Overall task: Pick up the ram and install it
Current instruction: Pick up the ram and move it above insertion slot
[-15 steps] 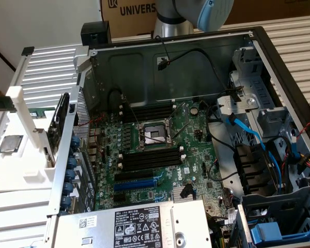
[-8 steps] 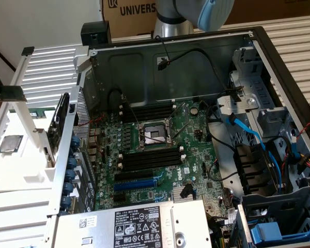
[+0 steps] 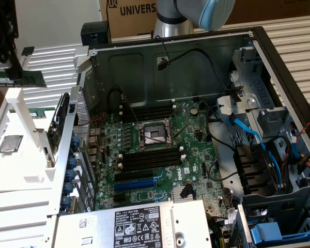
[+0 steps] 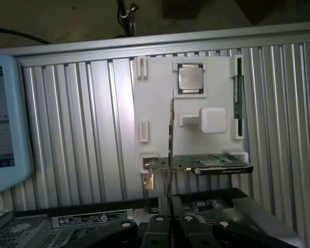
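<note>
**Clenching the ram, edge-on**

Clenching the ram between the black, jointed fingers of the end effector, drawn nearly together on it. Showing that ram edge-on in the wrist view: one thin, dark, straight strip running out from the narrow gap. Looking past it to a ribbed, dull-silver metal counter carrying a white moulded plastic tray with small upright clips. Lying flat in a recess of the tray, a square, silvery chip. Standing on edge along one side of the tray, a second long, narrow green stick. Set on edge across the tray's end nearest the end effector, a flat card with a dark, labelled rim. Lying open in the exterior view, a grey sheet-metal case with a green board inside, long black slots with white end clips flanking a square metal socket, and a smooth blue cable curving at the exterior view's right.
</note>
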Controlling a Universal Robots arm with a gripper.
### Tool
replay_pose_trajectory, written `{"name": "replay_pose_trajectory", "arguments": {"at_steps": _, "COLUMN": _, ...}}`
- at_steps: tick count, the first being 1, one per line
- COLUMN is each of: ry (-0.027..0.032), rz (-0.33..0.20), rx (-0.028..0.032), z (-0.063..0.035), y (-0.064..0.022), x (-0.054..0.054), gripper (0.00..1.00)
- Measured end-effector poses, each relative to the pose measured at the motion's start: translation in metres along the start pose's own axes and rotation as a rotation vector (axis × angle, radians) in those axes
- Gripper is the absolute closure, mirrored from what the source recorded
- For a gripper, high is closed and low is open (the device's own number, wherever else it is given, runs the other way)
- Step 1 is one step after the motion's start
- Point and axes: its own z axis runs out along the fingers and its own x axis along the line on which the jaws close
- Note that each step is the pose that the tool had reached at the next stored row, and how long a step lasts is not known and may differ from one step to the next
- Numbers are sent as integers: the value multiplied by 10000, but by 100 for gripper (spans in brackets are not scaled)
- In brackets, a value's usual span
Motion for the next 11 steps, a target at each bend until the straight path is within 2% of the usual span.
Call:
{"name": "replay_pose_trajectory", "arguments": {"at_steps": 1, "ry": -13, "rz": -1, "rx": 9, "z": -23, "y": -79, "x": -10, "gripper": 87}}
{"name": "replay_pose_trajectory", "arguments": {"at_steps": 2, "ry": -15, "rz": 0, "rx": 10, "z": -29, "y": -99, "x": -13, "gripper": 87}}
{"name": "replay_pose_trajectory", "arguments": {"at_steps": 4, "ry": -25, "rz": -1, "rx": 20, "z": -53, "y": -199, "x": -25, "gripper": 87}}
{"name": "replay_pose_trajectory", "arguments": {"at_steps": 6, "ry": -45, "rz": -8, "rx": 18, "z": -69, "y": -242, "x": -24, "gripper": 87}}
{"name": "replay_pose_trajectory", "arguments": {"at_steps": 7, "ry": -75, "rz": -124, "rx": 11, "z": -122, "y": -297, "x": 4, "gripper": 87}}
{"name": "replay_pose_trajectory", "arguments": {"at_steps": 10, "ry": -76, "rz": -134, "rx": 11, "z": -145, "y": -355, "x": 11, "gripper": 87}}
{"name": "replay_pose_trajectory", "arguments": {"at_steps": 11, "ry": -75, "rz": -142, "rx": 10, "z": -190, "y": -505, "x": 13, "gripper": 87}}
